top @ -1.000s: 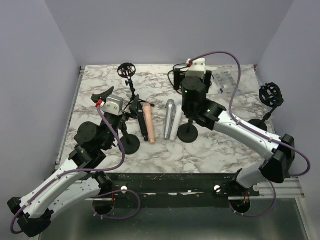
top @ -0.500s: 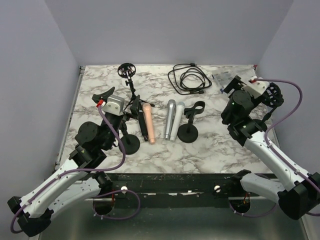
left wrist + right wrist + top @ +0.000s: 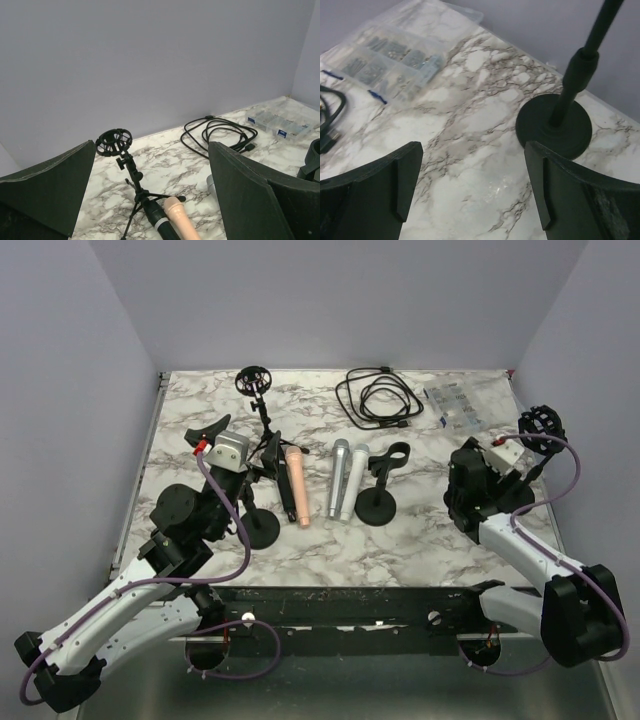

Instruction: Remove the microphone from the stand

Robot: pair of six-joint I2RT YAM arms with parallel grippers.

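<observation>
A black clip stand (image 3: 377,504) stands mid-table with its clip holding nothing. A silver microphone (image 3: 338,478) and a white microphone (image 3: 353,480) lie side by side just left of it. A peach microphone (image 3: 297,486) and a black microphone (image 3: 159,219) lie by the tripod stand (image 3: 129,172). I cannot tell if the black one sits in a clip. My left gripper (image 3: 208,430) is open and empty above the table's left side; it also shows in the left wrist view (image 3: 151,146). My right gripper (image 3: 487,462) is open and empty over bare marble; it also shows in the right wrist view (image 3: 472,147).
A round-base stand (image 3: 554,127) with a shock mount (image 3: 543,428) stands at the right edge, close to my right gripper. A coiled black cable (image 3: 378,398) and a clear parts box (image 3: 462,405) lie at the back. Another round base (image 3: 258,528) sits near my left arm.
My right arm has swung from over the clip stand to the right side of the table and folded down low. The clip stand now shows empty. The left arm has not moved.
</observation>
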